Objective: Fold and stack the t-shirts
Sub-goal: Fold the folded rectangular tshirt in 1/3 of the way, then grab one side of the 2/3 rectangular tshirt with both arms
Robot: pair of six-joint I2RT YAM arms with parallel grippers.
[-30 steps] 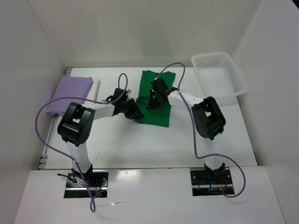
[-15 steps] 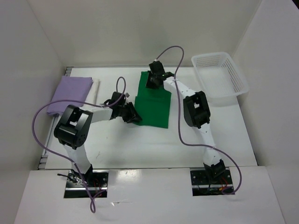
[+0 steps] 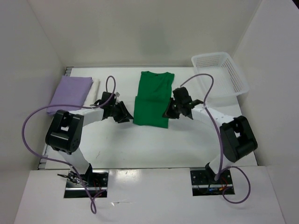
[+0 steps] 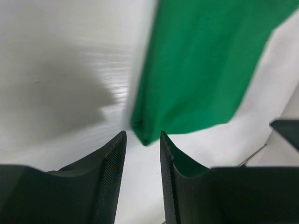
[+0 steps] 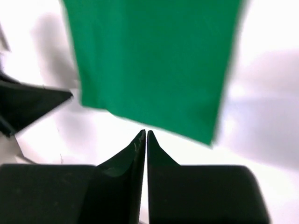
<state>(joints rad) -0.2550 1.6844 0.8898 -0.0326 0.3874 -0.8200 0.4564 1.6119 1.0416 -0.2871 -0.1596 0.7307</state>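
**Flanking the green t-shirt (image 3: pixel 152 100) on the counter (image 3: pixel 140 144)**

Left tool (image 4: pixel 142 135) — jaws a narrow gap apart, clamping nothing — points at the shirt's near left corner, just beside it. Right tool (image 5: pixel 145 133) has its jaws pressed together on nothing, just beside the near right corner. The shirt lies flat mid-counter. A lavender t-shirt (image 3: pixel 70 93) lies folded at far left — a white basket (image 3: pixel 233 79) sits far right.
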